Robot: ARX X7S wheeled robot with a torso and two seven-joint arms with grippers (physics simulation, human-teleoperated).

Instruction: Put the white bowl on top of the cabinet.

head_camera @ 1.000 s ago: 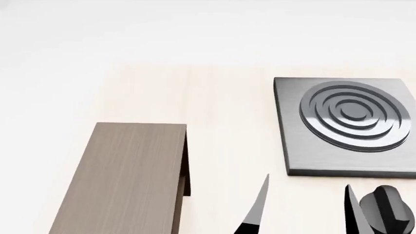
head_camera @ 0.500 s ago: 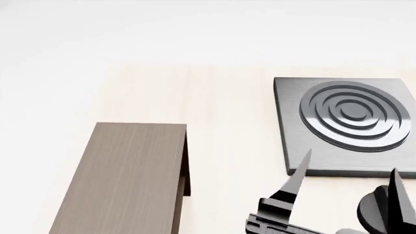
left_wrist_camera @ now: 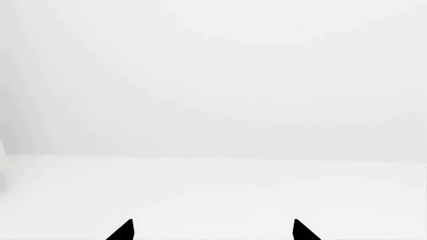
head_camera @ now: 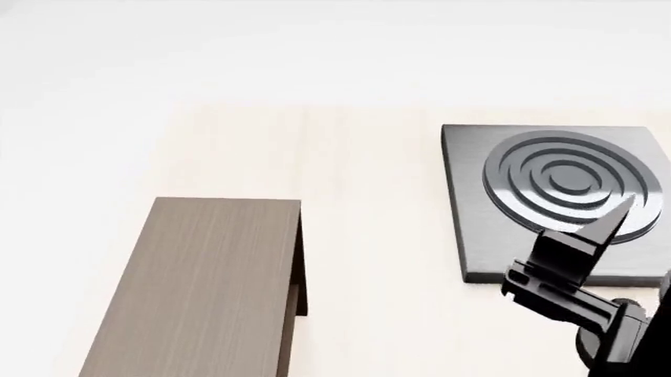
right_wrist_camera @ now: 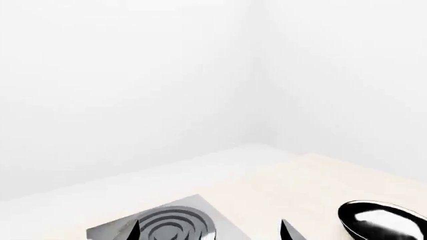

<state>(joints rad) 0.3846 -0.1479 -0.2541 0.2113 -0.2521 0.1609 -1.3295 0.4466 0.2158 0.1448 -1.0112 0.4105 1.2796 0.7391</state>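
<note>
Pale, near-white walls and floor surround a light wooden table [head_camera: 357, 157] in the head view. On the table's left part lies the cabinet [head_camera: 199, 283], a long box of grey-brown wood grain with a flat bare top and a darker recessed side facing right. Well apart from it, on the right, sits a square grey stove plate [head_camera: 504, 236] with raised concentric rings. The right tool [head_camera: 629, 236] reaches in from the lower right corner over the stove plate's near edge; one dark pointed finger [head_camera: 614, 220] rises against the rings, the other is cut off by the frame edge, so from here I cannot tell how far the jaws stand apart. The white bowl does not show in this view.

From the left wrist, only blank white surroundings appear, with the two black fingertips of the left tool [left_wrist_camera: 213, 231] well apart and nothing between them: it is open and empty.

From the right wrist, the same white room corner shows above the table [right_wrist_camera: 320, 185]. The stove plate [right_wrist_camera: 167, 225] lies beside one fingertip [right_wrist_camera: 131, 231], and the tips of the right tool [right_wrist_camera: 210, 231] stand spread with nothing gripped. A glossy black rounded object [right_wrist_camera: 383, 222] rests on the table off to one side. The white bowl is not seen here either.
</note>
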